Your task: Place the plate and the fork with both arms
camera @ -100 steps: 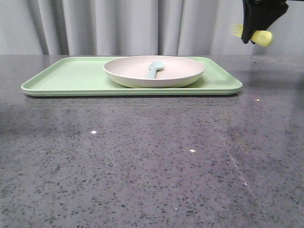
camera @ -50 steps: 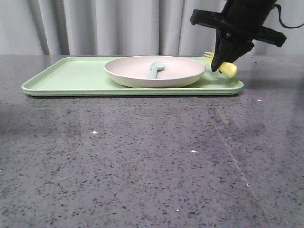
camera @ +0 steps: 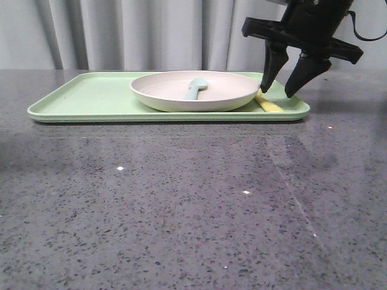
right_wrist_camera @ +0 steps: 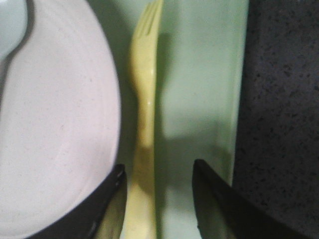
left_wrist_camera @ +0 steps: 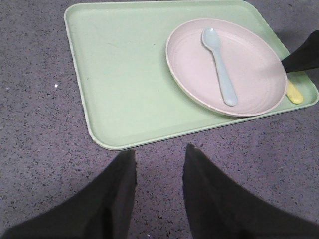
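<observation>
Yellow fork [camera: 269,106] lies on green tray [camera: 84,96], just beside plate [camera: 195,90]; right gripper [camera: 286,84] above it, fingers apart: release step, so you lift clear next.
Left wrist: left gripper [left_wrist_camera: 158,172] fingers apart, empty, over tabletop [left_wrist_camera: 35,149]. One plate, one spoon [left_wrist_camera: 220,64], one tray.
Right wrist: one fork between spread fingers.

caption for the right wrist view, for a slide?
Open right claw above the fork, lying on the tray beside the plate.

Staged test bench, grey speckled stone tabletop [camera: 181,211], pale curtain [camera: 151,33] backdrop (no furnishings visible)
</observation>
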Tool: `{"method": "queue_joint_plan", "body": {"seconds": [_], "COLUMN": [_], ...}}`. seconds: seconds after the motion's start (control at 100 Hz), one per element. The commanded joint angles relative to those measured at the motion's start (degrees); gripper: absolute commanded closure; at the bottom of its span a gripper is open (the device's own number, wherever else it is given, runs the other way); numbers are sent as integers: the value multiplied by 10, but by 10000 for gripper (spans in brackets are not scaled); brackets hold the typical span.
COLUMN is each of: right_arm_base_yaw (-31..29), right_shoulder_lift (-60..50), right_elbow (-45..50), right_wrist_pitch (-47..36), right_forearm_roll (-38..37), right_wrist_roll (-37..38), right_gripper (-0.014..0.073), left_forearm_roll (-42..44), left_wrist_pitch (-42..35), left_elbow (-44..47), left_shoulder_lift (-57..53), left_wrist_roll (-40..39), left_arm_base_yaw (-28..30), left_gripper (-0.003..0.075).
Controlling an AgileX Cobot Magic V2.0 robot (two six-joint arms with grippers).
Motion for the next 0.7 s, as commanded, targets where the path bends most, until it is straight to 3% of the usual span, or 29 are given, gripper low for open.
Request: {"method": "queue_joint_plan", "body": {"seconds": [0.0,0.39,0.69], "right_arm_base_yaw": [-3,-6,-47], "right_shoulder_lift": [-33,-71,-151], "right_elbow": [-14,-14,-5], "right_wrist_pitch": [-20,12,51], "right_forearm_roll": [9,-50,-92], "right_wrist_roll": [-7,-6,3], "right_gripper": [216,222,238], "left_forearm_roll": [-11,-11,-11], "left_wrist_pitch": [-39,-41,-70], "left_elbow": [-15,-15,-14], "left_shoulder_lift": [-9,-10,-10], "left_wrist_roll": [-2,-2,-2], "left_arm_base_yaw": [1,1,1], "left_gripper": [479,479,479]}}
